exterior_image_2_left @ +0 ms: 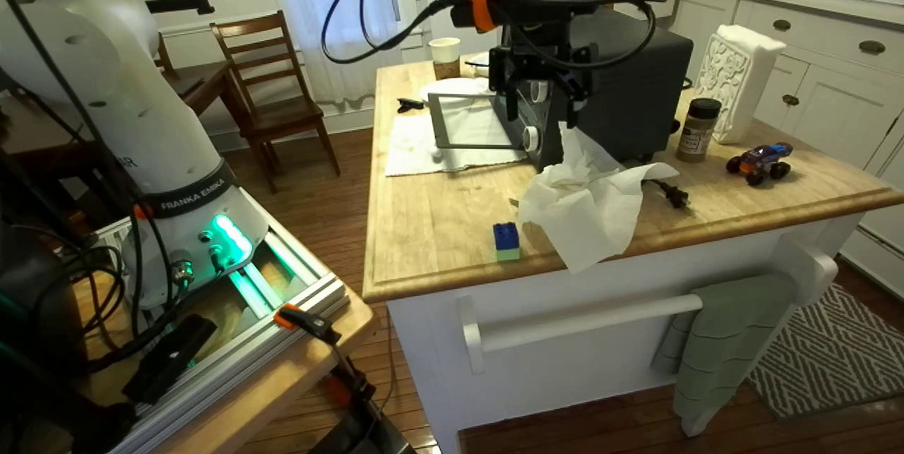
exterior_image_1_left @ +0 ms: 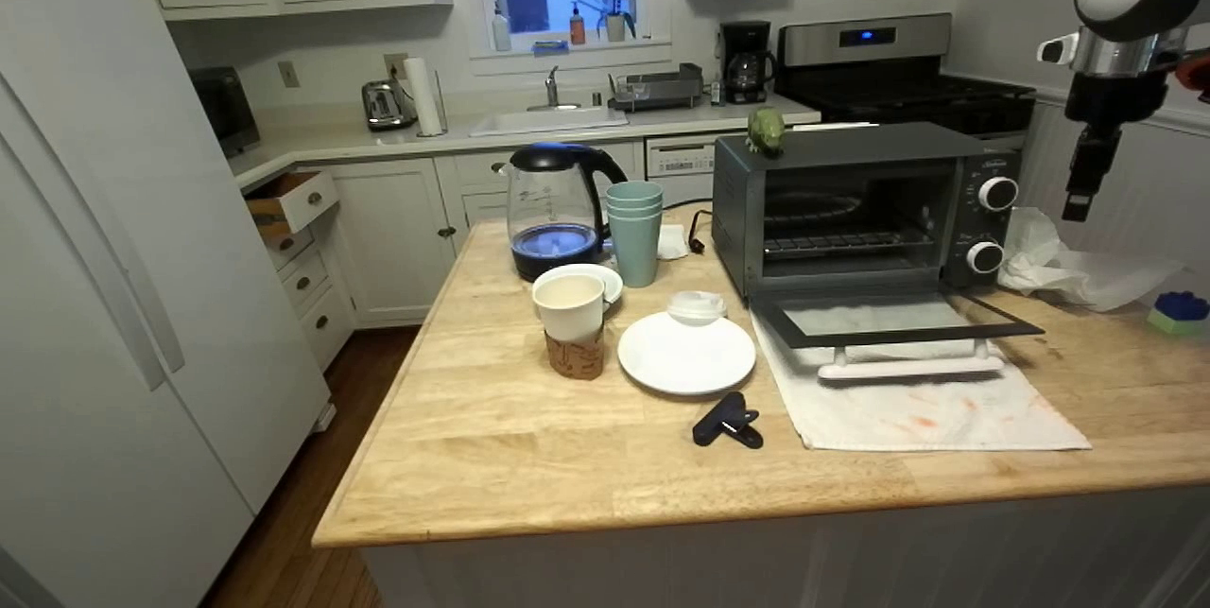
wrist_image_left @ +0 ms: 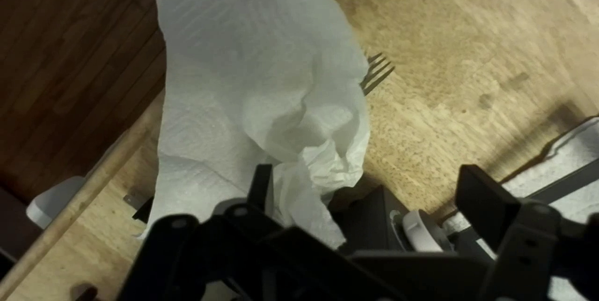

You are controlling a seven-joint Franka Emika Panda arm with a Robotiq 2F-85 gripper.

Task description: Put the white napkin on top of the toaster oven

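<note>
1. Apparently at pre-grasp step, with jaws spread and empty near white napkin [exterior_image_2_left: 590, 210], crumpled on surface [exterior_image_2_left: 438, 217] beside toaster oven [exterior_image_2_left: 628, 97]; next, align over fold, lower and grip

On the wooden counter [exterior_image_1_left: 492, 457], a glass kettle [exterior_image_1_left: 556, 220] stands beside stacked teal cups [exterior_image_1_left: 635, 244]; a paper cup [exterior_image_1_left: 573, 329] and a black clip [exterior_image_1_left: 726, 419] sit near a white plate [exterior_image_1_left: 687, 357]. A toy truck [exterior_image_2_left: 761, 162] stands near a black-lidded jar [exterior_image_2_left: 698, 135]; a green towel [exterior_image_2_left: 734, 334] hangs over a bar [exterior_image_2_left: 593, 320].
</note>
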